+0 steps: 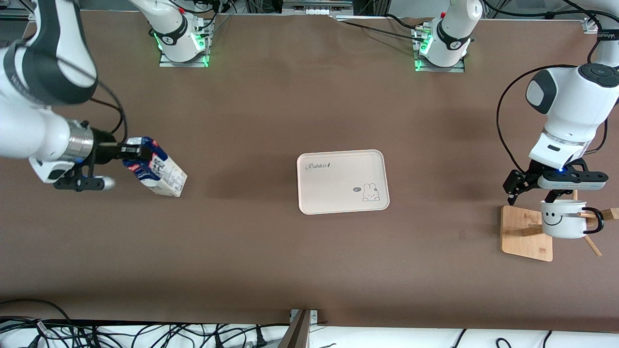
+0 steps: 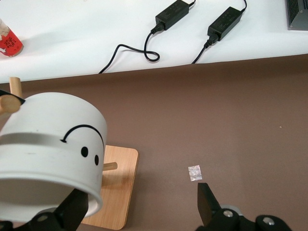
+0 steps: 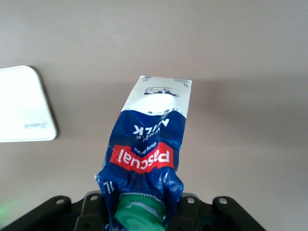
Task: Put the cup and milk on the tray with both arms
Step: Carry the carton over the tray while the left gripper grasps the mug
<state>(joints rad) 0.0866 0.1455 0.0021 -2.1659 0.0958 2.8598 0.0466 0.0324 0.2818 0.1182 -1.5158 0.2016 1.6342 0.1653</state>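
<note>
The milk point(image 1: 157, 171), a blue and white carton with a green cap point(image 3: 139, 214), hangs tilted toward the middle of the table. My right gripper point(image 1: 131, 151) is shut on its crumpled top point(image 3: 139, 190). The cream tray point(image 1: 333, 188) lies flat mid-table, and one corner of it point(image 3: 19, 106) shows in the right wrist view. The white smiley cup point(image 1: 563, 220) hangs on its side on a wooden rack point(image 1: 524, 237). Over it my left gripper point(image 1: 532, 192) stands open. One of its fingers point(image 2: 72, 211) is right at the cup's point(image 2: 53, 149) rim, the other point(image 2: 207, 202) over bare table.
The rack's bamboo base point(image 2: 115, 192) and pegs point(image 2: 14, 86) sit under the cup at the left arm's end. A small shiny scrap point(image 2: 195, 172) lies on the brown mat. Power adapters point(image 2: 171, 14) and cables point(image 1: 145, 333) lie past the table's front edge.
</note>
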